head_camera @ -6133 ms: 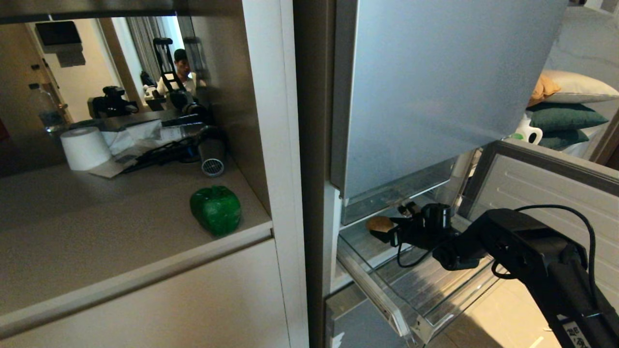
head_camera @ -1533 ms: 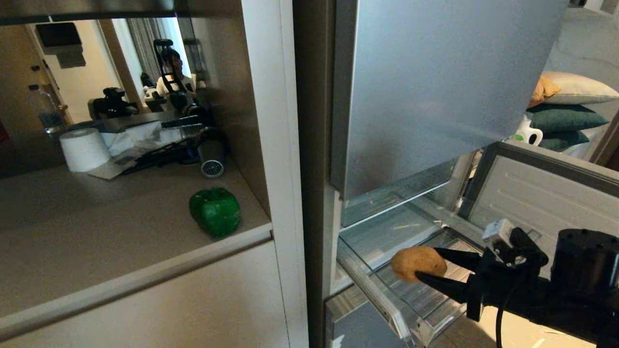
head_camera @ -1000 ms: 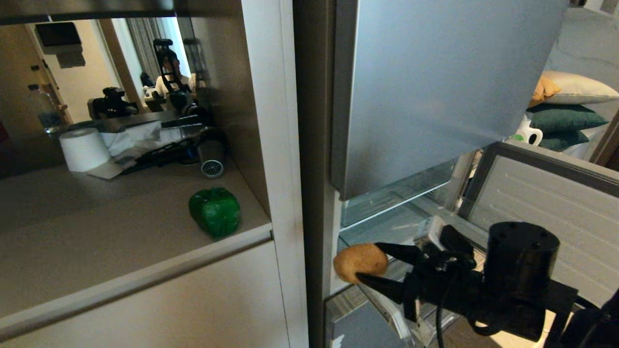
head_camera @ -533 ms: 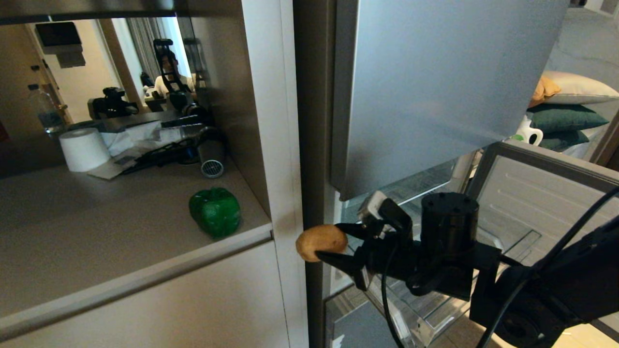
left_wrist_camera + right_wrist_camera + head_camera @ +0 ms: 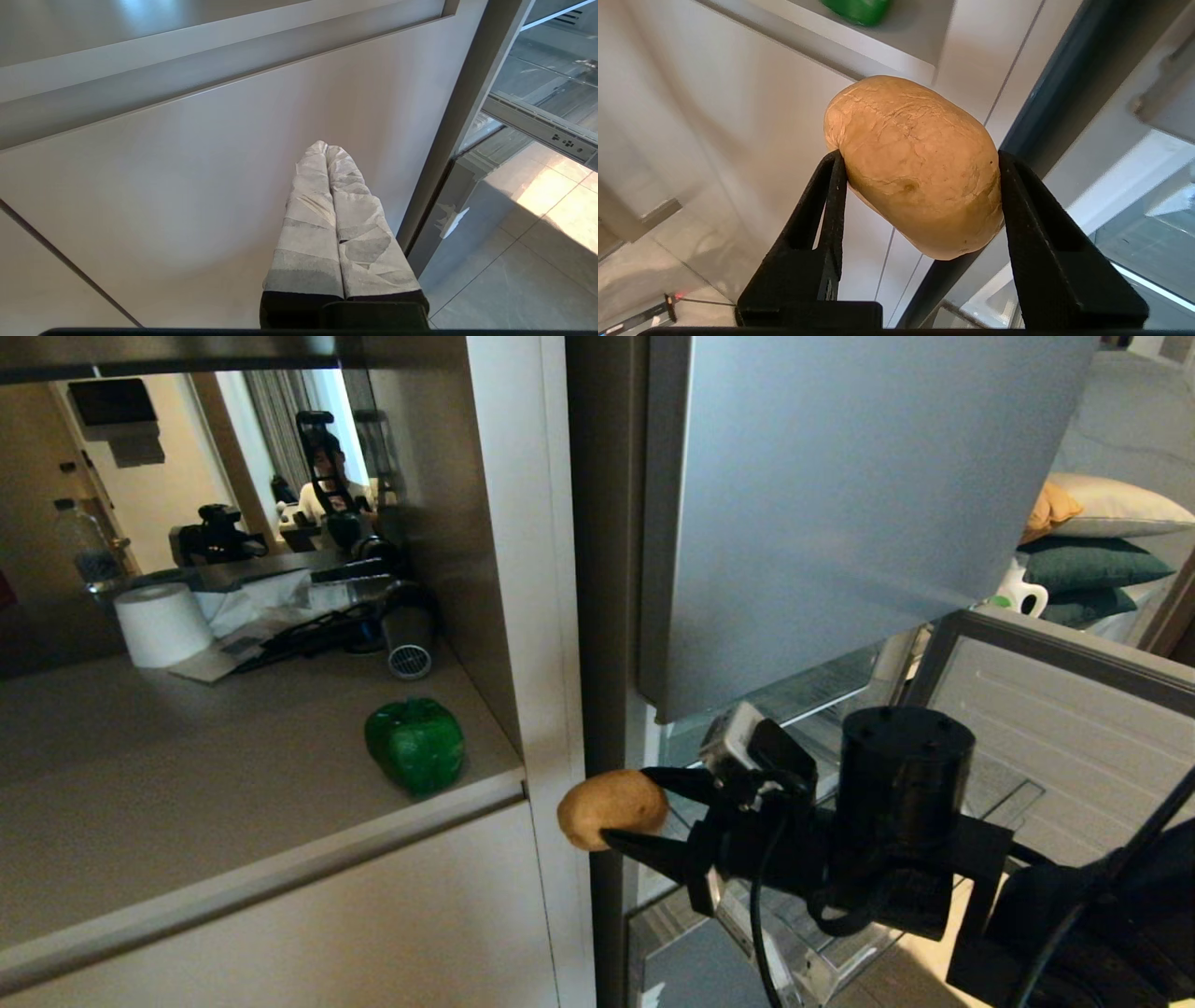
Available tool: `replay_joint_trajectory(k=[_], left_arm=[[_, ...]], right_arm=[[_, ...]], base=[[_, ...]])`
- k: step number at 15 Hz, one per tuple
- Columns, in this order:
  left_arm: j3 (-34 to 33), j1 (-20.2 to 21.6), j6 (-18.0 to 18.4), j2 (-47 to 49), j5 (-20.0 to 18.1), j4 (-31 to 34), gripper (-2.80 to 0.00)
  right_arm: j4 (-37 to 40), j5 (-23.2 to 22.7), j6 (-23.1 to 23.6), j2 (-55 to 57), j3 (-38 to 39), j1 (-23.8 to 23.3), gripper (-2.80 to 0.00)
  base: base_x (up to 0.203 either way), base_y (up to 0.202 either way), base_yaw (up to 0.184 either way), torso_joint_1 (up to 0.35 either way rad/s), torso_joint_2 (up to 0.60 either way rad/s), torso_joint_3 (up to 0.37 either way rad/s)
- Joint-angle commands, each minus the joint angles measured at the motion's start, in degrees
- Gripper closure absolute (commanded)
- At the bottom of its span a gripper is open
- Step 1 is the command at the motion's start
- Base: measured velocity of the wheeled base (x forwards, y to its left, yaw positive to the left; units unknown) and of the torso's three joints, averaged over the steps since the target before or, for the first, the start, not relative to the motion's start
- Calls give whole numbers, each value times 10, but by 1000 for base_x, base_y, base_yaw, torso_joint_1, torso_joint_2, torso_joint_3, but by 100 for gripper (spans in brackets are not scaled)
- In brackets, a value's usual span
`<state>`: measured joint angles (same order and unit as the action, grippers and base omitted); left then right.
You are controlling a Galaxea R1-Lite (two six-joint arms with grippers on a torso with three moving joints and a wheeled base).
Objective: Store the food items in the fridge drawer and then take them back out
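Observation:
My right gripper [image 5: 624, 805] is shut on the tan potato [image 5: 611, 809], holding it in the air in front of the white cabinet post [image 5: 541, 616], just below counter level. In the right wrist view the potato [image 5: 915, 163] sits squeezed between the two black fingers [image 5: 822, 210]. The green bell pepper [image 5: 415, 744] stands on the counter near its front edge, left of the potato; its lower part also shows as the pepper [image 5: 859, 8]. The clear fridge drawer [image 5: 803, 963] is pulled out beneath my right arm. My left gripper [image 5: 325, 147] is shut and empty, facing a beige cabinet door.
A paper roll [image 5: 163, 621], cables and a small grilled cylinder [image 5: 409, 653] lie at the back of the counter [image 5: 187, 784]. The silver upper fridge door [image 5: 840, 504] hangs above the drawer. An open lower door panel [image 5: 1055, 728] stands to the right. A person is reflected in the mirrored back.
My right gripper carried the potato up out of the drawer and leftward, past the fridge's edge to in front of the cabinet post. The pepper and the left gripper stayed put.

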<state>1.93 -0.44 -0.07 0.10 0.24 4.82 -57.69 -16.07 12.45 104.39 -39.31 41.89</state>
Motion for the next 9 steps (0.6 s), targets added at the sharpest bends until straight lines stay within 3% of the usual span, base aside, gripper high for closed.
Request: replay_joint_trajectory(k=[1, 5, 9], left_arm=[[0, 0, 0, 0, 0, 0, 0], [0, 0, 0, 0, 0, 0, 0], [0, 0, 0, 0, 0, 0, 0]], right_arm=[[-3, -1, 1, -43, 29, 9, 0], [-6, 1, 0, -76, 85, 12, 0], [-74, 2, 1, -85, 138, 11, 0]], base=[[0, 0, 0, 0, 0, 0], [0, 0, 0, 0, 0, 0], [0, 0, 0, 0, 0, 0]])
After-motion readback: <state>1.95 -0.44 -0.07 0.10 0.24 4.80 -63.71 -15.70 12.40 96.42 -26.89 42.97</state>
